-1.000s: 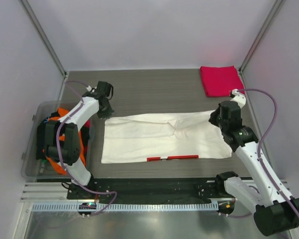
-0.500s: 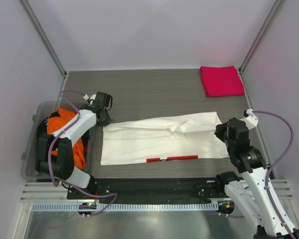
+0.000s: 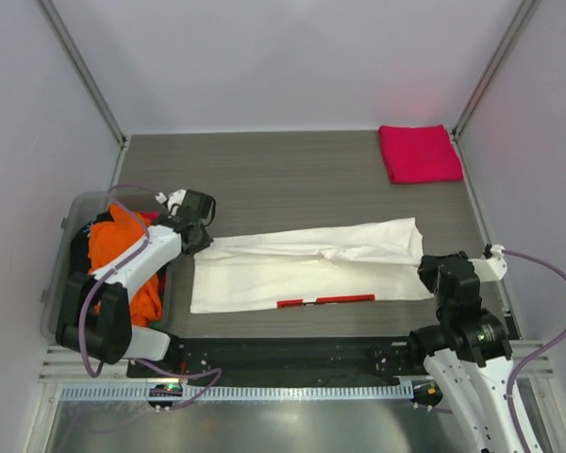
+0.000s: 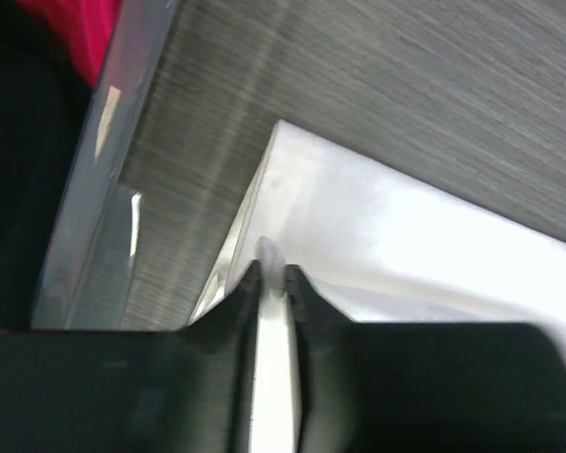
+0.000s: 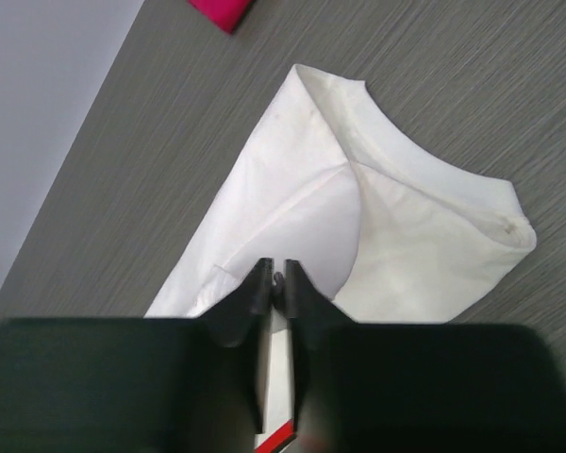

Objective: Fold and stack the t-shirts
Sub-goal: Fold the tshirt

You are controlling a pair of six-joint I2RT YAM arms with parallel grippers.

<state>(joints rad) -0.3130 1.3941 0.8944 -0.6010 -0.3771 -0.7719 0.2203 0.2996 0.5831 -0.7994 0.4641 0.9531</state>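
Observation:
A white t-shirt lies as a long folded band across the middle of the table, with a red strip along its near edge. My left gripper is at its far left corner, and the left wrist view shows the jaws pinching a tuft of the white cloth. At the shirt's right end my right gripper is shut on a fold of it, with the collar end spread beyond the tips. A folded pink-red t-shirt lies at the back right. An orange t-shirt is bunched in the bin.
A clear plastic bin stands at the left edge beside the left arm, its wall close to the left fingers. Metal frame posts rise at both back corners. A black rail runs along the near edge.
Both grippers have pulled the white shirt's far edge toward the near side, so the band is narrower. The right arm has drawn back a long way.

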